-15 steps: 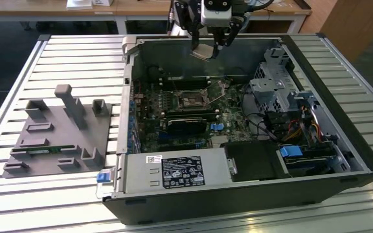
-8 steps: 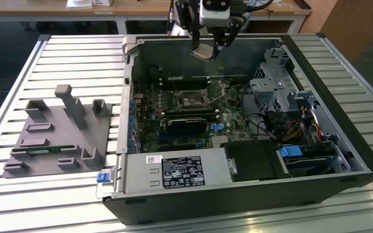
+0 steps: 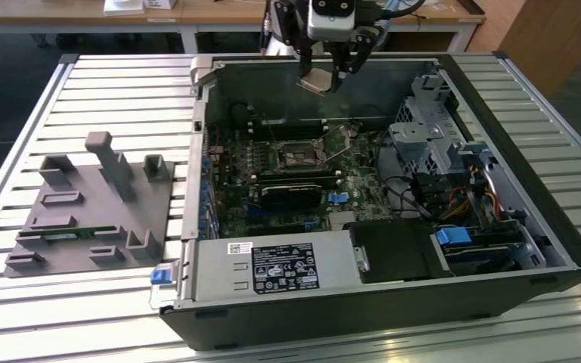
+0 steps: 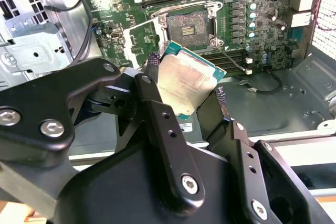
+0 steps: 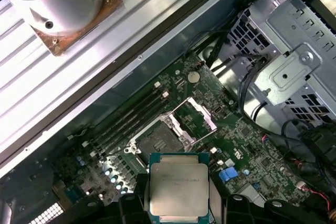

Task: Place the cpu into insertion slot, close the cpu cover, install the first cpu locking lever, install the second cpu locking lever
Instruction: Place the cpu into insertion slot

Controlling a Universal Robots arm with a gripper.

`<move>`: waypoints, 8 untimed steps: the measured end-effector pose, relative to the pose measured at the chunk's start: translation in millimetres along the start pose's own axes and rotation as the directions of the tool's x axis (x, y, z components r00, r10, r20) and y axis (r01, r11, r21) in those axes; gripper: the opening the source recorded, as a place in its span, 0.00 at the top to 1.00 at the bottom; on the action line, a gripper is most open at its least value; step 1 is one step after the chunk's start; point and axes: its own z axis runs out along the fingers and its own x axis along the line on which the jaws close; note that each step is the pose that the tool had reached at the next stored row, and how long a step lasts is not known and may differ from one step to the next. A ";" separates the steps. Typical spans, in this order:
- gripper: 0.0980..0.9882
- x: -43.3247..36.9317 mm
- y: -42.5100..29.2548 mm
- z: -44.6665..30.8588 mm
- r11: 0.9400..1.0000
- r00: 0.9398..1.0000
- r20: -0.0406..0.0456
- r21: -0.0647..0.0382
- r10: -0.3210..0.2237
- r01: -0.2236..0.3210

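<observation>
- Pincer (image 3: 323,76), black and two-fingered at the end of the silver arm, is pinching the cpu (image 3: 319,82), a small flat square chip with a dull silver-grey metal top. It holds the chip by two opposite edges, which I'd say is to leave the underside free for the contacts.
- Chip is in the air over the far wall of the open black computer case (image 3: 371,318). In the exterior view it's at 12 o'clock from the socket, well apart from the board, and it looks tipped rather than level.
- Insertion slot (image 3: 296,156), the small square dark socket with a thin metal rim, sits on the green motherboard (image 3: 232,200). Both wrist views show it bare, with nothing seated in it.
- Cpu cover (image 5: 205,115), the thin silver-grey metal frame with a square window, stands flipped open just beside the slot. My read is that it's swung clear so the chip has a way in.
- Thin wire locking lever (image 3: 343,151) juts up at 3 o'clock of the slot in the exterior view. It appears unlatched, as an open cover needs.
- Grey plastic fixture block (image 3: 99,204) rests on the slatted aluminium table (image 3: 69,302) at 9 o'clock of the case, well apart from the action.
</observation>
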 end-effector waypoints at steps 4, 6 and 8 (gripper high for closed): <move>0.50 0.0 0.0 0.0 1.000 1.000 0.001 0.000 0.016 -0.016; 0.50 0.0 0.0 0.0 1.000 1.000 0.002 0.000 0.024 -0.024; 0.50 0.0 0.0 0.0 0.999 0.999 0.003 -0.001 0.032 -0.032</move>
